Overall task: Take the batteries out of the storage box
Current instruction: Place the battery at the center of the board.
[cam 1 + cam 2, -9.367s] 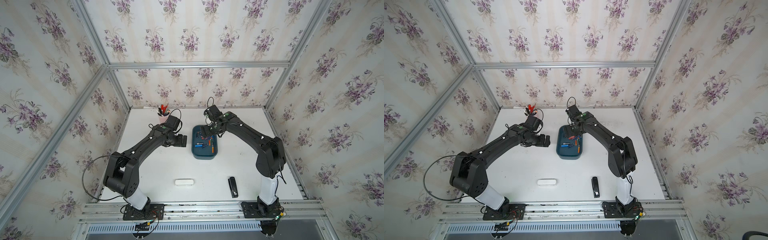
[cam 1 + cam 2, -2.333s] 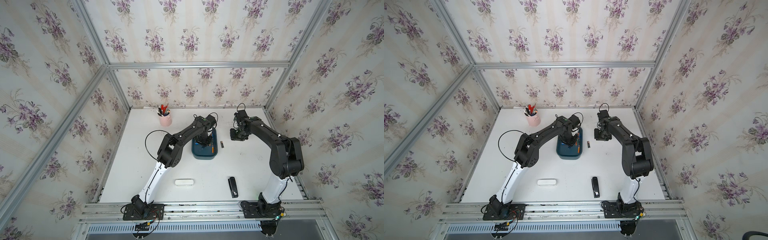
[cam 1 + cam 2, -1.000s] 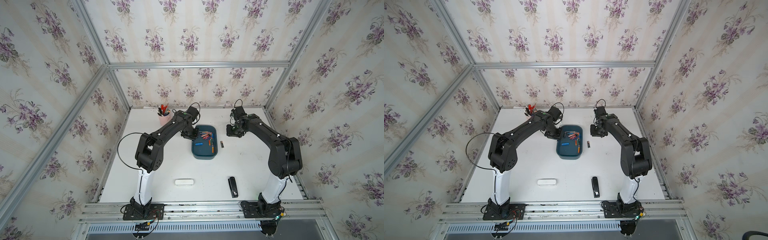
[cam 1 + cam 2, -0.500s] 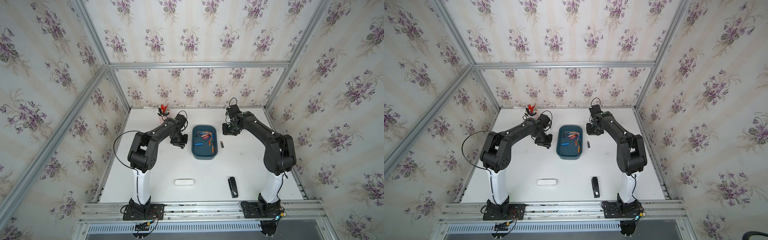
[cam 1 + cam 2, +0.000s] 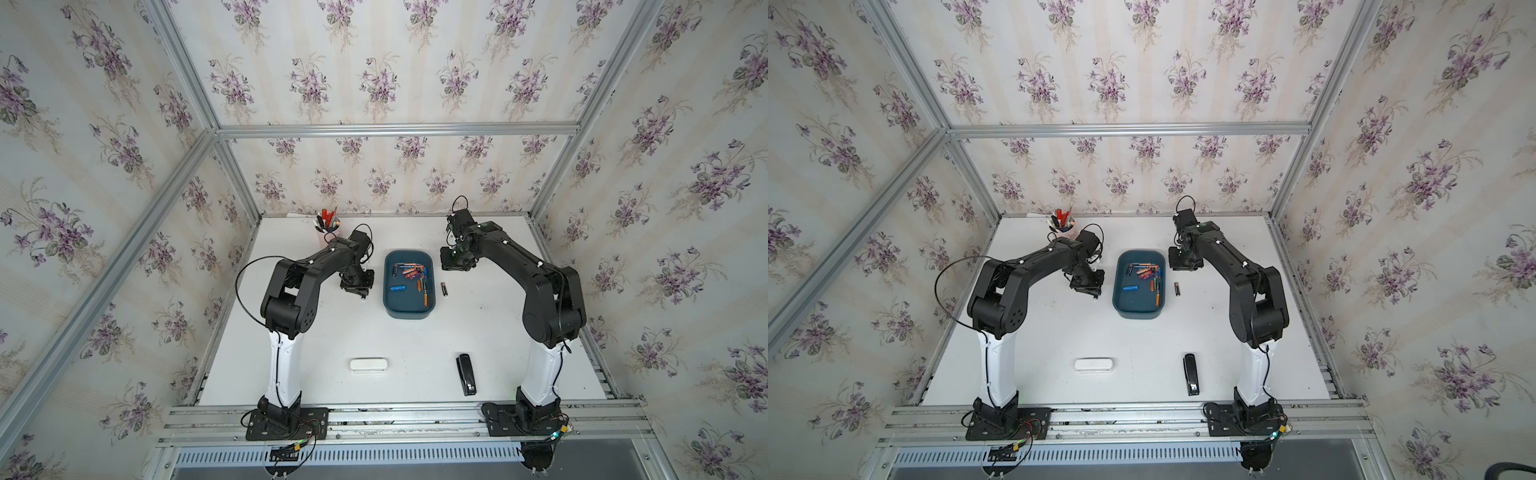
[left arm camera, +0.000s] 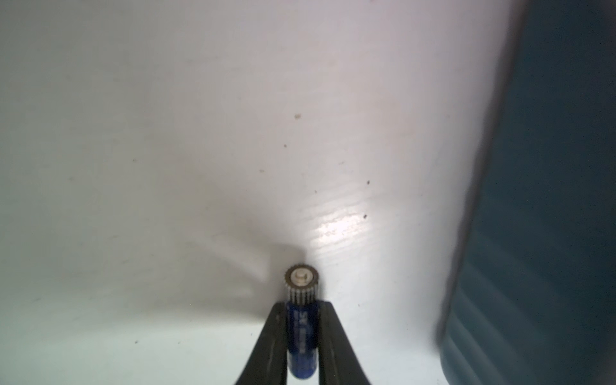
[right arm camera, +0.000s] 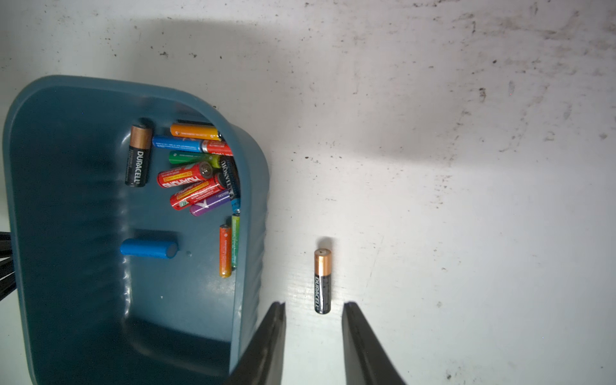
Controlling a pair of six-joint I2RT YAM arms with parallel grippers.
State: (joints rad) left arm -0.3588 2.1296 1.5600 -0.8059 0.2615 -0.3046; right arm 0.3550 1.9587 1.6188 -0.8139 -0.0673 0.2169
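The storage box [image 5: 409, 306] sits on the white table [image 5: 374, 332] a little toward 12 o'clock from the middle, lid off, with its long side running from 12 to 6. Most of the batteries [image 5: 409, 271] lie heaped at its 12 o'clock end. A blue cell [image 7: 148, 248] lies alone near the middle of the floor, and two thin ones lie along the 3 o'clock wall.

The left claw [image 5: 356, 287] hangs at 9 o'clock of the storage box, near its wall. It is clamped on a dark blue battery [image 6: 301, 336], whose metal end sticks out past the fingertips and faces up.

The right claw [image 7: 313, 305] is at about 2 o'clock of the storage box. Its jaws are parted and hold nothing.

A black-and-copper battery [image 5: 444, 288] lies on the table just beside the box's 3 o'clock wall.

A pink cup [image 5: 327, 232] of pens stands at 11 o'clock. A white case [image 5: 368, 365] lies at 7 o'clock and a black stapler [image 5: 466, 373] at 5 o'clock, both well apart from the storage box.
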